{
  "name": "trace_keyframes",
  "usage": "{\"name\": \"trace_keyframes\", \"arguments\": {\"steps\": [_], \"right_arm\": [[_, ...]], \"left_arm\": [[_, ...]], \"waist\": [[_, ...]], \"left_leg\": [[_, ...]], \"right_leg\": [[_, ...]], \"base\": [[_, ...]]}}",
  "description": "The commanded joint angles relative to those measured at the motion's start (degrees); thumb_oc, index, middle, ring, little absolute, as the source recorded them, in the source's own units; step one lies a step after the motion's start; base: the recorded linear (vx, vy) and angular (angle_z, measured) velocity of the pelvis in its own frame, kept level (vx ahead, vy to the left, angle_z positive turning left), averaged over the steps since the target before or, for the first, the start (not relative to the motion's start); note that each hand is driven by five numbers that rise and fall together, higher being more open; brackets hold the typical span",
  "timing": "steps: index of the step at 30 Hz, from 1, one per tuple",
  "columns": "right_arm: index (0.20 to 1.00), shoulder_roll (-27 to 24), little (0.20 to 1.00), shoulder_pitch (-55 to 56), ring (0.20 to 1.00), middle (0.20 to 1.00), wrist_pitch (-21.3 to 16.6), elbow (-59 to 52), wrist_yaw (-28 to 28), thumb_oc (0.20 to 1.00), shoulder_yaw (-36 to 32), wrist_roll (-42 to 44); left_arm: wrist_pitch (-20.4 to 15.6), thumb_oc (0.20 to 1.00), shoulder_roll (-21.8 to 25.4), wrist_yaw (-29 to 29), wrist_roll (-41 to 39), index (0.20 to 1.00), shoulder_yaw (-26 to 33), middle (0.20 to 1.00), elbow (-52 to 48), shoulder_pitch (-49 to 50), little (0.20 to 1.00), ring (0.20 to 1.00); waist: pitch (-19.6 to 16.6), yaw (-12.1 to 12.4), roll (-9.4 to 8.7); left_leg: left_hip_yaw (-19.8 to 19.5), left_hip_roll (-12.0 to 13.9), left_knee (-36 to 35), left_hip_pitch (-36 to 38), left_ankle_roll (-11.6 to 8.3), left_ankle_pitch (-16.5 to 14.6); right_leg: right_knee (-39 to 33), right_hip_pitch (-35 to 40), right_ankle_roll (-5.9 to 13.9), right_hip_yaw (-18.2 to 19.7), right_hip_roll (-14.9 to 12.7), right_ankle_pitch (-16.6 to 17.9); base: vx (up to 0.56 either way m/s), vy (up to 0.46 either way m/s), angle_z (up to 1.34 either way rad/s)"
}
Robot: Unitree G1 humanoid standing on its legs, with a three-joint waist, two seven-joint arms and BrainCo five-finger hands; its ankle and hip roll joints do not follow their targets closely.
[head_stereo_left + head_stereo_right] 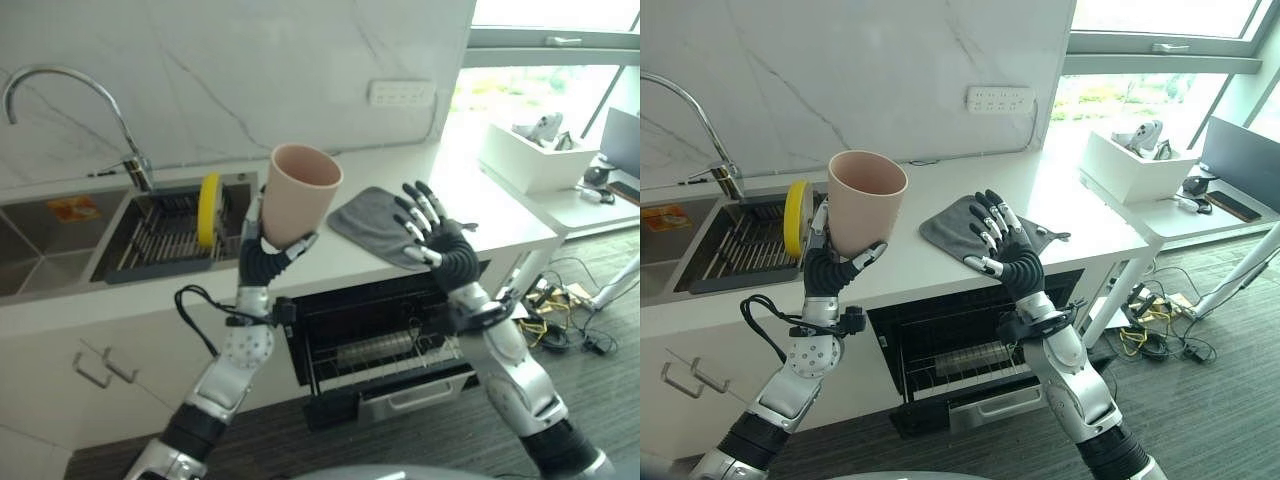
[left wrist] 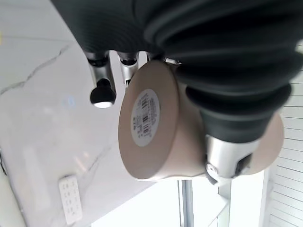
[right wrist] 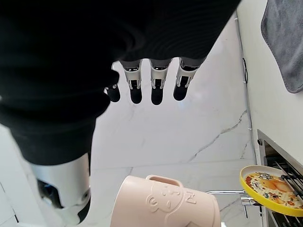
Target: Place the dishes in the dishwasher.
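holding a pink cup (image 1: 301,193) upright above the counter edge (image 1: 150,290), my left hand (image 1: 262,258) has fingers and thumb wrapped around its base. my right hand (image 1: 436,236) hovers with fingers spread over the grey cloth (image 1: 372,225), above the open dishwasher rack (image 1: 385,345). a yellow plate (image 1: 208,208) stands in the sink rack (image 1: 165,238).

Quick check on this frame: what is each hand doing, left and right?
Left hand: shut on the pink cup, held upright above the counter edge.
Right hand: open, fingers spread, holding nothing, raised in front of the grey cloth.

White marble wall (image 1: 250,60), bright window (image 1: 545,70), dark floor (image 1: 600,400).
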Motion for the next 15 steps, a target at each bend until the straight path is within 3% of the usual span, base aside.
{"name": "trace_keyframes", "arguments": {"steps": [1, 3, 6, 8, 15], "right_arm": [[1.0, 1.8, 1.0, -6.2, 1.0, 1.0, -0.9, -2.7, -2.4, 1.0, -0.1, -2.2], [1.0, 2.7, 1.0, -9.5, 1.0, 1.0, -0.2, -1.5, -4.4, 1.0, 1.0, -2.7], [1.0, 3.5, 1.0, -12.0, 1.0, 1.0, 0.9, -1.5, -6.4, 1.0, 1.8, -3.4], [1.0, 4.9, 1.0, -15.0, 1.0, 1.0, 1.5, -1.0, -9.3, 1.0, 3.0, -4.7], [1.0, 6.2, 1.0, -20.0, 1.0, 1.0, 3.6, -0.6, -11.8, 1.0, 4.8, -6.3]], "left_arm": [[-1.7, 0.2, 1.4, 4.5, 3.7, 0.2, -0.8, 0.2, 0.4, -9.0, 0.2, 0.2], [-0.6, 0.2, 0.6, 9.3, 6.0, 0.2, -1.4, 0.2, 1.8, -10.6, 0.2, 0.2], [-0.1, 0.2, -0.1, 11.3, 6.8, 0.2, -2.3, 0.2, 2.4, -11.7, 0.2, 0.2], [0.7, 0.2, -1.2, 16.7, 8.0, 0.2, -3.8, 0.2, 4.5, -13.4, 0.2, 0.2], [4.0, 0.2, -3.7, 18.0, 8.7, 0.2, -6.2, 0.2, 5.0, -14.6, 0.2, 0.2]], "waist": [[2.3, 0.1, -0.26], [2.3, 0.9, -0.3], [2.3, 1.4, -0.37], [2.3, 1.8, -0.52], [2.9, 2.9, -0.73]], "left_leg": [[-0.3, -1.2, 0.5, 1.3, 1.19, -4.3], [-1.2, -1.1, 0.5, 1.2, 1.0, -4.2], [-1.7, -1.1, 0.5, 1.1, 0.87, -4.2], [-1.9, -1.0, 0.5, 1.1, 0.78, -4.3], [-2.5, -0.8, 0.5, 1.0, 0.53, -4.3]], "right_leg": [[0.0, 3.5, 2.03, 3.1, 0.1, -4.5], [0.0, 3.9, 1.85, 3.0, 0.2, -4.7], [0.0, 4.1, 1.71, 2.8, 0.2, -4.7], [0.0, 4.3, 1.74, 2.6, 0.1, -4.7], [0.0, 4.6, 1.71, 2.0, 0.0, -4.8]], "base": [[0.02, -0.019, 0.32], [0.02, -0.032, 0.19], [0.01, -0.032, 0.16], [0.01, -0.038, 0.19], [-0.01, -0.019, 0.08]]}}
